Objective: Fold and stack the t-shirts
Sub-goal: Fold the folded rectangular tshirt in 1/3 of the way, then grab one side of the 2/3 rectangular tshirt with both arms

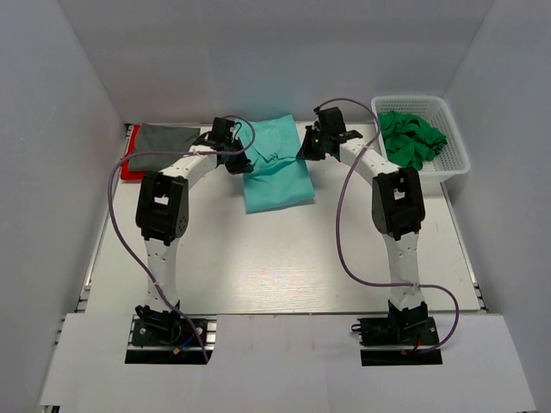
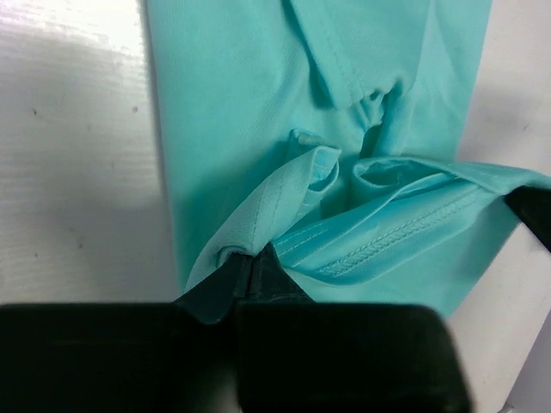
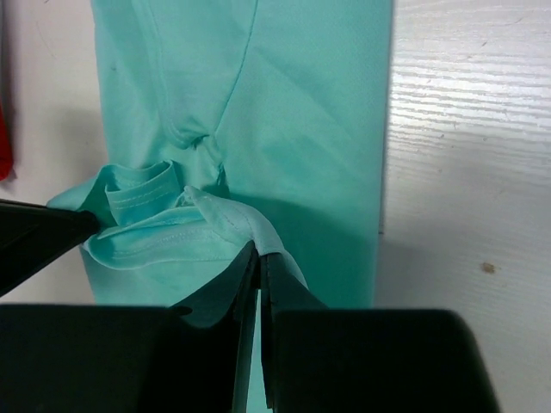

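Slippage threatens: left hand and right hand each clamp only a thin edge of the teal shirt, lying left of the basket, so uneven pulling could skew the fold.

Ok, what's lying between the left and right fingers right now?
Only the light teal cloth t-shirt: a bunched fold of it runs from the left fingers to the right fingers, both shut on it. The top view shows it.
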`<move>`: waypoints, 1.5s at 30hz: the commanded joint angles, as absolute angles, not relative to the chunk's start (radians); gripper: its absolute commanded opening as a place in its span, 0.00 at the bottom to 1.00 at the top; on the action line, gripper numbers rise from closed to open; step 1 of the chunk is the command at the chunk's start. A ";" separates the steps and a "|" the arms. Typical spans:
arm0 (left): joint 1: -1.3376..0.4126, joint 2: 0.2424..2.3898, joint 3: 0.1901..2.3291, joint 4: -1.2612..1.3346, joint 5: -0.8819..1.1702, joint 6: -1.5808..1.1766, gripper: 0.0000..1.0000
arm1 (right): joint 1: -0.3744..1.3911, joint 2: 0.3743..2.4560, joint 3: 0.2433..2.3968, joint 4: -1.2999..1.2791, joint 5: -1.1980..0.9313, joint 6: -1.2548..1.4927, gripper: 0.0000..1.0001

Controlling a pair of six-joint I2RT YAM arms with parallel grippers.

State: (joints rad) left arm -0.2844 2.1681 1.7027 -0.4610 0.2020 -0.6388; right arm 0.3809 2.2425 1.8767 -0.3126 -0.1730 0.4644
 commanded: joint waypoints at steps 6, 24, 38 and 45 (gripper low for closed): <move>-0.244 2.239 1.995 -0.474 0.150 -0.615 1.00 | 0.333 2.364 2.045 -0.144 -0.308 0.422 0.60; -0.275 1.867 1.371 -0.434 0.337 -0.560 1.00 | 0.324 1.882 1.381 -0.146 -0.368 0.411 0.90; -0.325 1.885 1.232 -0.431 0.285 -0.569 0.73 | 0.314 2.011 1.327 -0.202 -0.433 0.489 0.64; -0.325 1.925 1.232 -0.402 0.265 -0.569 0.59 | 0.310 2.034 1.304 -0.187 -0.448 0.509 0.42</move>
